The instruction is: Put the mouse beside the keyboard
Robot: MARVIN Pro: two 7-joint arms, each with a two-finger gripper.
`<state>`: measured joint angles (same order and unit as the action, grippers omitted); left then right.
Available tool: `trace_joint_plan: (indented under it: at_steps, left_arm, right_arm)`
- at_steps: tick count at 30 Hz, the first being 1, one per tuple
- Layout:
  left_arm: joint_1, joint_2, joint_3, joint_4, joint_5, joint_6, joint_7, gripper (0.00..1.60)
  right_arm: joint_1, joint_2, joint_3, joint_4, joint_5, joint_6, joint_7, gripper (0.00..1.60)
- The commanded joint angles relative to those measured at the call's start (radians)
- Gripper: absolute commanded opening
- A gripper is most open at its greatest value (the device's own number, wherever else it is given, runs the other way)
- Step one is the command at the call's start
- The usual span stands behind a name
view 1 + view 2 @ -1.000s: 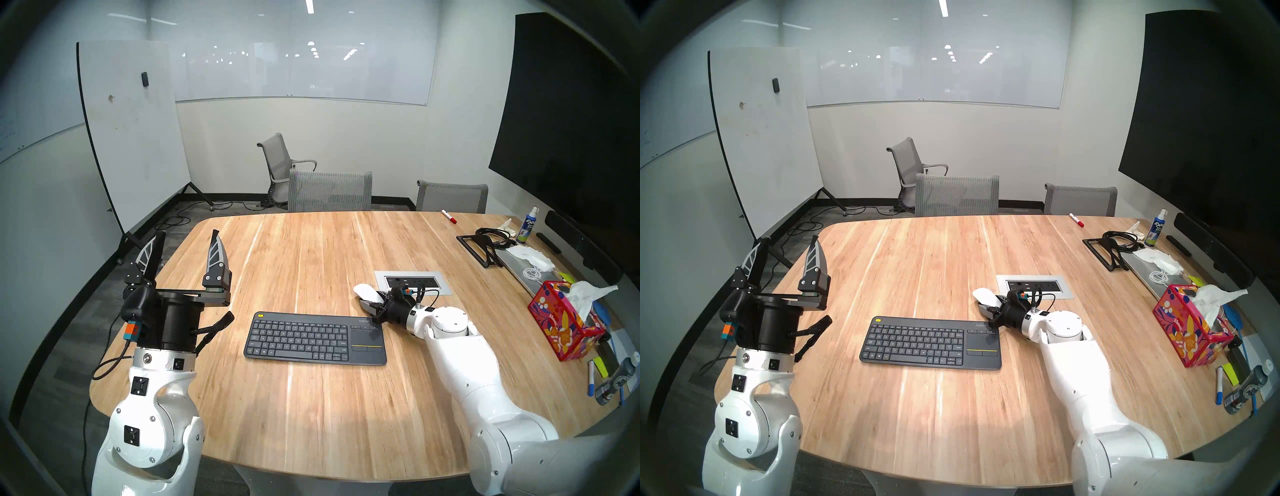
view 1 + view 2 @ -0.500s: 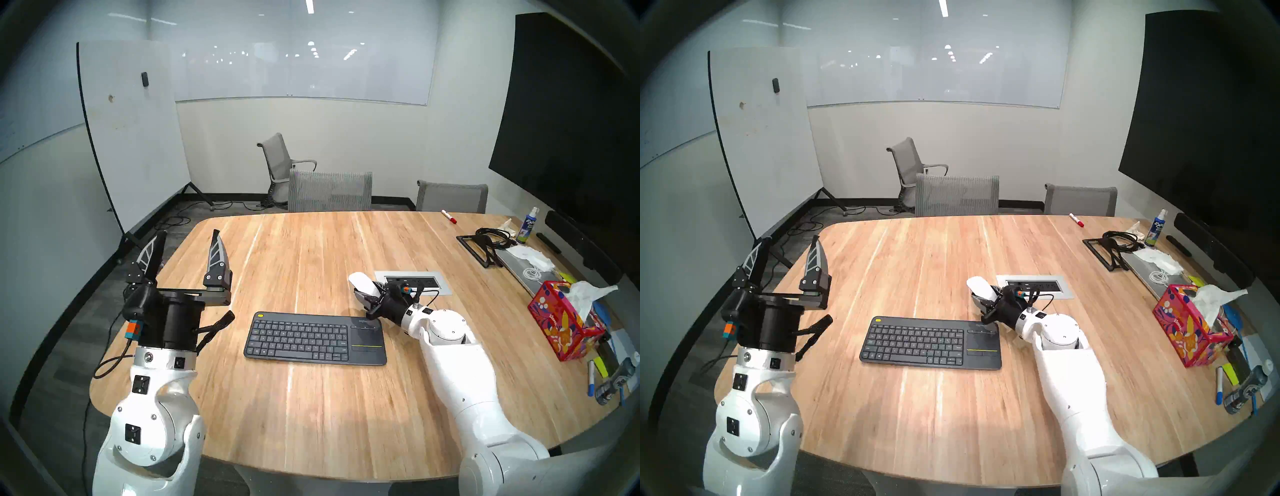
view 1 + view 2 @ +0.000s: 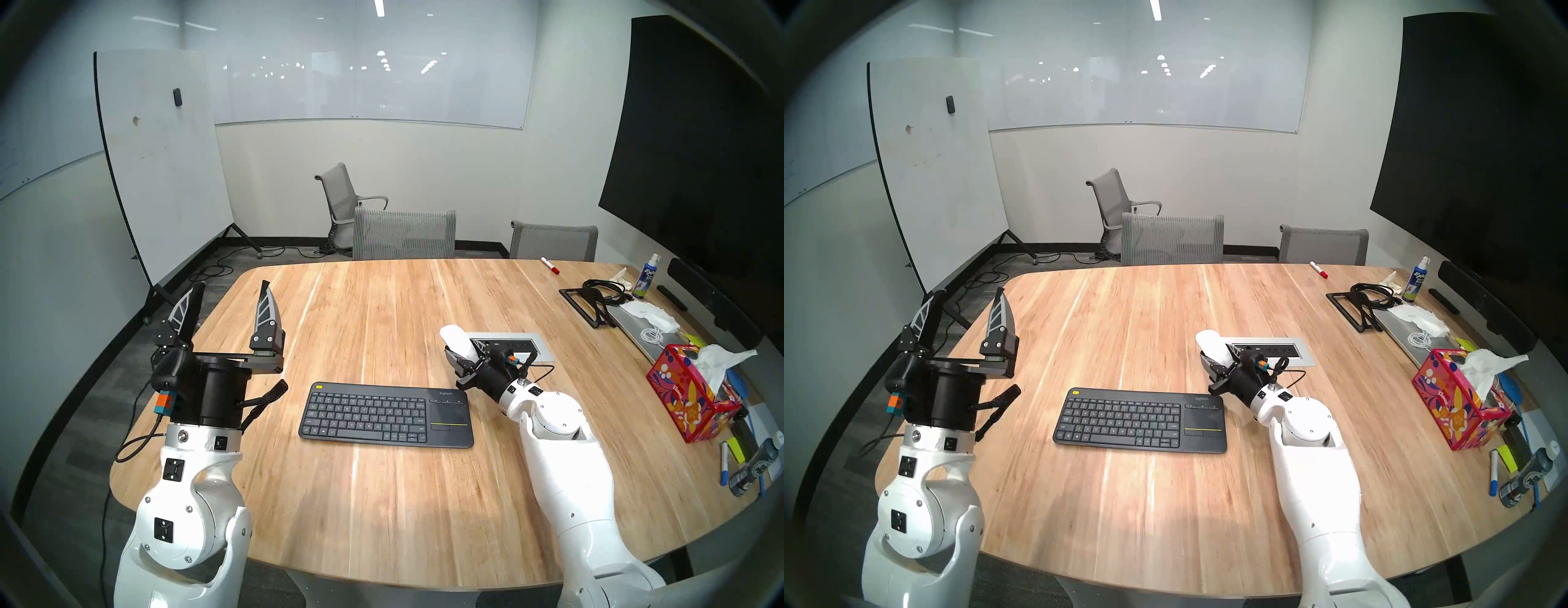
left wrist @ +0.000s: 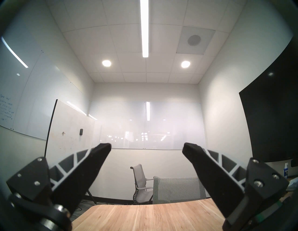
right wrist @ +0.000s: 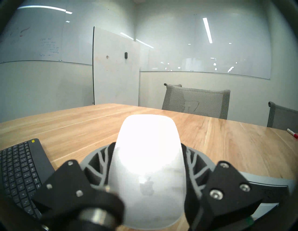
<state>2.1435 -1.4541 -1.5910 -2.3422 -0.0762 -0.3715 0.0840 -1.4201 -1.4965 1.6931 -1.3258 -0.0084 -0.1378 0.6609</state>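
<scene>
Above the table (image 3: pixel 382 305), right end effector (image 3: pixel 460 350) grips the mouse (image 3: pixel 456 339).

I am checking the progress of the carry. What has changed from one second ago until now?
The right gripper, shut on the mouse, rose off the table and drew back toward the robot, tilting the mouse up; it is held above the table, beyond the keyboard's touchpad end. The keyboard and the open left gripper stayed in place.

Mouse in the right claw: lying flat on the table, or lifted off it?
Lifted. The mouse is pinched between the right claw fingers, sticking out over the table, clear of the wood.
</scene>
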Motion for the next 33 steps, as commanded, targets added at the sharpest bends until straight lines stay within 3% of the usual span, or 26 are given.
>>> trace_joint_plan:
  at_steps: [1, 9, 20, 33]
  left_arm:
    - [-0.002, -0.001, 0.000, -0.014, 0.000, -0.004, 0.000, 1.60]
    - [-0.005, -0.001, 0.000, -0.014, 0.000, -0.005, 0.000, 1.60]
    - [-0.005, -0.001, 0.000, -0.018, 0.000, -0.006, -0.001, 1.60]
    - [-0.001, -0.002, -0.001, -0.024, 0.000, -0.007, 0.000, 1.60]
  right_arm:
    - [-0.072, -0.045, 0.021, -0.114, 0.024, -0.025, -0.035, 0.00]
    - [-0.149, -0.094, 0.036, -0.218, 0.035, -0.037, -0.078, 0.00]
    - [-0.254, -0.108, 0.046, -0.347, 0.035, -0.037, -0.168, 0.00]
    - [-0.364, -0.129, 0.026, -0.499, 0.014, 0.035, -0.335, 0.00]
